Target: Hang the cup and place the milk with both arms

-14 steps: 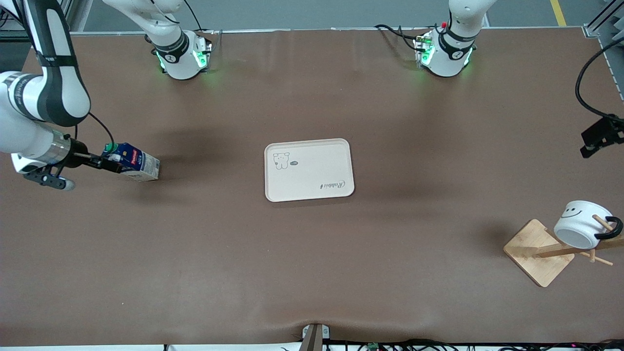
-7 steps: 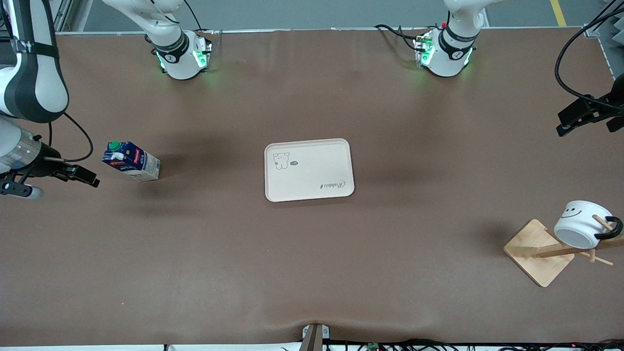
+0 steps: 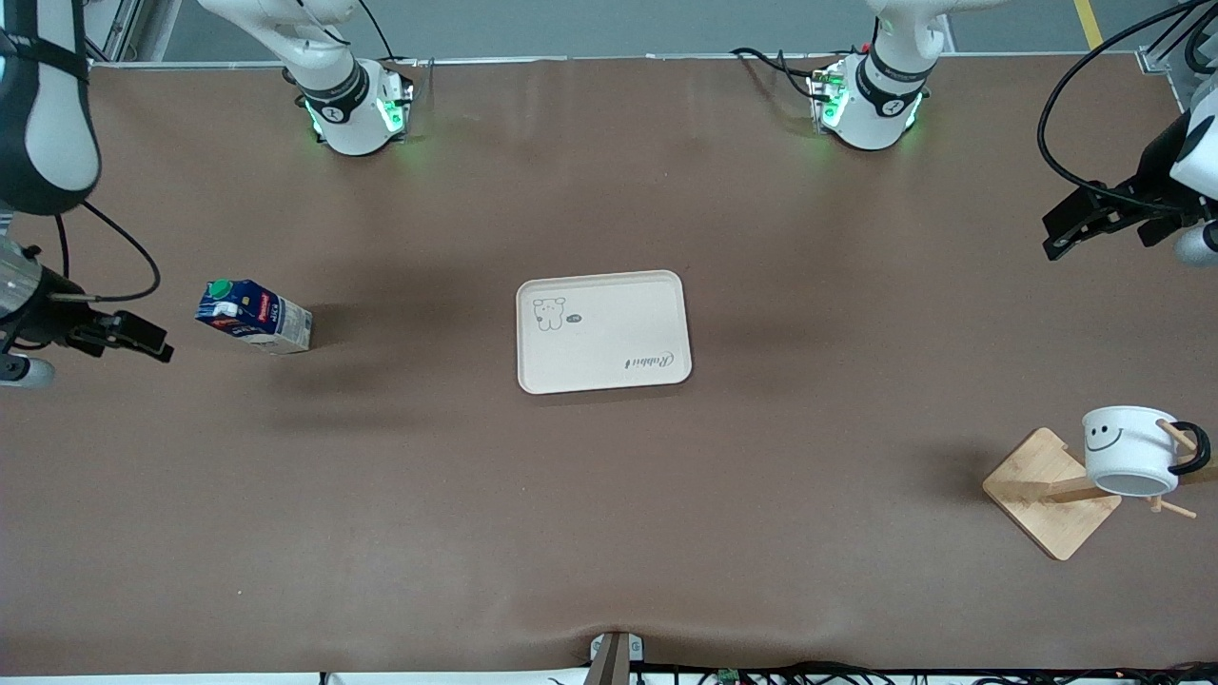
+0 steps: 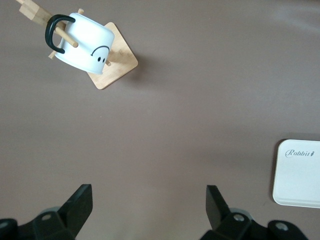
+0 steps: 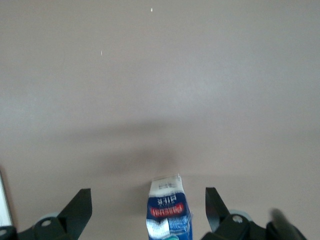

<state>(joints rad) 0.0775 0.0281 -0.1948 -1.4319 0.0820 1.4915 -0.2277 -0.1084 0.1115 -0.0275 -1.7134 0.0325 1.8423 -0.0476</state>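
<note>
The white cup (image 3: 1130, 449) with a smiley face hangs by its black handle on a peg of the wooden rack (image 3: 1045, 491). It also shows in the left wrist view (image 4: 84, 44). My left gripper (image 3: 1073, 226) is open and empty, over bare table at the left arm's end, apart from the cup; its own view (image 4: 149, 201) shows only table between the jaws. The blue milk (image 3: 253, 316) stands on the table toward the right arm's end. My right gripper (image 3: 143, 338) is open, beside the milk and clear of it. In the right wrist view (image 5: 147, 197) the milk (image 5: 169, 212) lies between the spread fingers, untouched.
A cream tray (image 3: 602, 330) with a bear drawing lies at the table's middle; its corner shows in the left wrist view (image 4: 299, 172). The arms' green-lit bases (image 3: 357, 112) stand along the table edge farthest from the front camera.
My right gripper has let go of the milk and drawn back toward the right arm's end. My left gripper has pulled away from the rack. The cup has swung to hang straighter.
</note>
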